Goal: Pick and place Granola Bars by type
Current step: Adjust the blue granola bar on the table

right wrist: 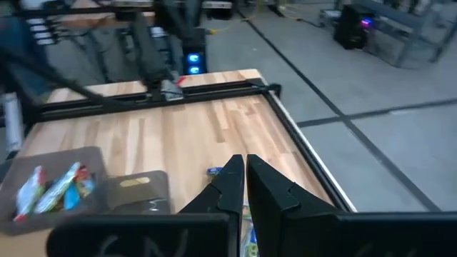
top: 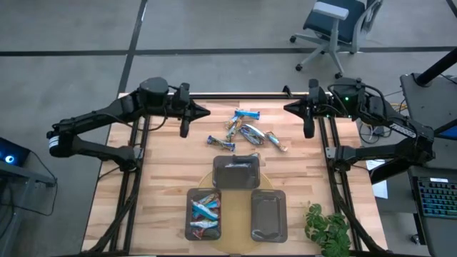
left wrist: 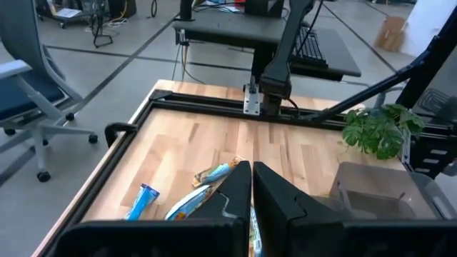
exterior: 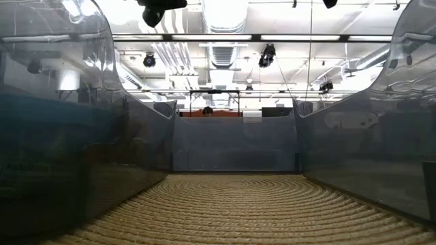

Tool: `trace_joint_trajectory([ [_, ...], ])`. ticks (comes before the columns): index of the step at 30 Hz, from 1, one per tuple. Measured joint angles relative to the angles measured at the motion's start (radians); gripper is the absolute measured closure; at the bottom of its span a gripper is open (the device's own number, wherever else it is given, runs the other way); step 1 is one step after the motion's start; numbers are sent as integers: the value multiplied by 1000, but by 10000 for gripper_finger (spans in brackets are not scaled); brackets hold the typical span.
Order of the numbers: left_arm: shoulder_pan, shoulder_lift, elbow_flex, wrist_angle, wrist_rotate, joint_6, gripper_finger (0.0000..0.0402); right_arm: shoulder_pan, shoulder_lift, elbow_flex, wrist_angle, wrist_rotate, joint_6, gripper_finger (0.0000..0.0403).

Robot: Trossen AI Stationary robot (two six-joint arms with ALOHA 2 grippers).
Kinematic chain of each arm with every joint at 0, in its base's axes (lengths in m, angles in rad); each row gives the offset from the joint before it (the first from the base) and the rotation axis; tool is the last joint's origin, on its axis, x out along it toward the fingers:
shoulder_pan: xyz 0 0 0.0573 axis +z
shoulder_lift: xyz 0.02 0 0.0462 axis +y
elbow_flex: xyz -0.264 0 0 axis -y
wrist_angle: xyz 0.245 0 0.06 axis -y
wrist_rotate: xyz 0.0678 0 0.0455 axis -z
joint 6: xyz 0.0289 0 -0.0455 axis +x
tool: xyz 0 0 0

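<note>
Several loose granola bars (top: 248,130) lie on the wooden table at its far middle: a blue one (top: 248,114), another blue one (top: 221,142), silvery ones (top: 251,133) and a tan one (top: 277,142). Some show in the left wrist view (left wrist: 207,178), and one blue bar shows in the right wrist view (right wrist: 213,170). More bars lie in the near-left grey tray (top: 204,214). My left gripper (top: 203,111) is shut and empty, up over the table's far left. My right gripper (top: 289,108) is shut and empty, up over the far right. Both point toward the loose bars.
An empty grey tray (top: 236,172) stands mid-table and another (top: 268,215) at the near right, all three on a round woven mat (top: 206,178). A green plant (top: 327,228) stands at the near right corner. A black frame rail (top: 235,95) runs along the far edge.
</note>
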Motion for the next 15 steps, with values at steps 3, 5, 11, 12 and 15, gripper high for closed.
trace_joint_trajectory([
  [3, 0, 0, 0, 0, 0, 0, 401, 0, 2, 0, -2, 48, 41, 394],
  [5, 0, 0, 0, 0, 0, -1, 401, -1, 5, 0, -1, 71, 50, 394],
  [11, 1, 0, 0, -1, -1, -1, 401, -13, 52, 12, -1, 102, 98, 394],
  [12, 1, 0, 0, -1, -2, -1, 401, -24, 64, 16, -3, 103, 102, 394],
  [15, 1, 0, 0, -1, -2, -1, 401, -57, 107, 38, -4, 102, 102, 389],
])
